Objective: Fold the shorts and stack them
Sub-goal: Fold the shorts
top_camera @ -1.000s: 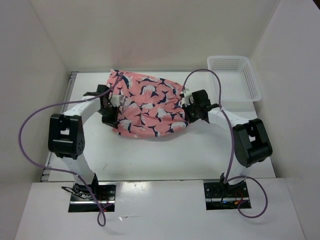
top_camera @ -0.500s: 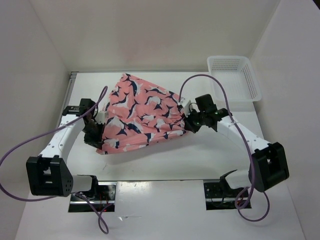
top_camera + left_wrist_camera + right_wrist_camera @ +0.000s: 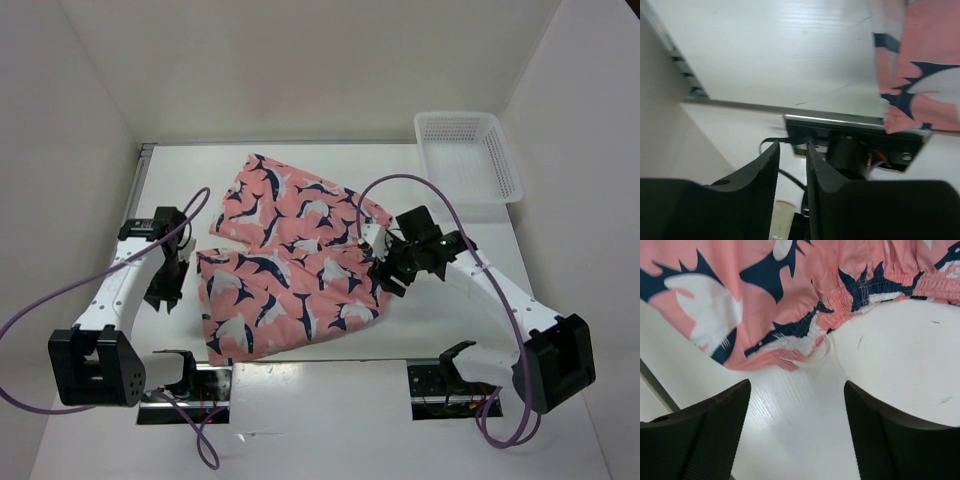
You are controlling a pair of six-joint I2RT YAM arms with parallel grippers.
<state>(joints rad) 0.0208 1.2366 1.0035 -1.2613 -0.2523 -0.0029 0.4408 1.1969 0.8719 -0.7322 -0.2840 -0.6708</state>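
1. At the middle of the table (image 3: pixel 340 160), the shorts (image 3: pixel 290 270) lie spread out between the two arms. They reach from the far half down to the near edge.
2. The left pincer (image 3: pixel 165 298) sits near the shorts' left edge, apart from the cloth. In its wrist view the left pincer (image 3: pixel 793 150) has its fingers drawn almost together, with only a narrow slit between them and nothing in it. A corner of the shorts (image 3: pixel 925 75) shows at the upper right of that view.
3. The right pincer (image 3: pixel 385 278) is at the shorts' right edge. In its wrist view the right pincer (image 3: pixel 797 385) is spread wide and empty over bare table, and the gathered waistband of the shorts (image 3: pixel 765 290) lies just beyond the tips.
4. A white mesh basket (image 3: pixel 465 150) stands at the far right corner, well apart from the shorts.
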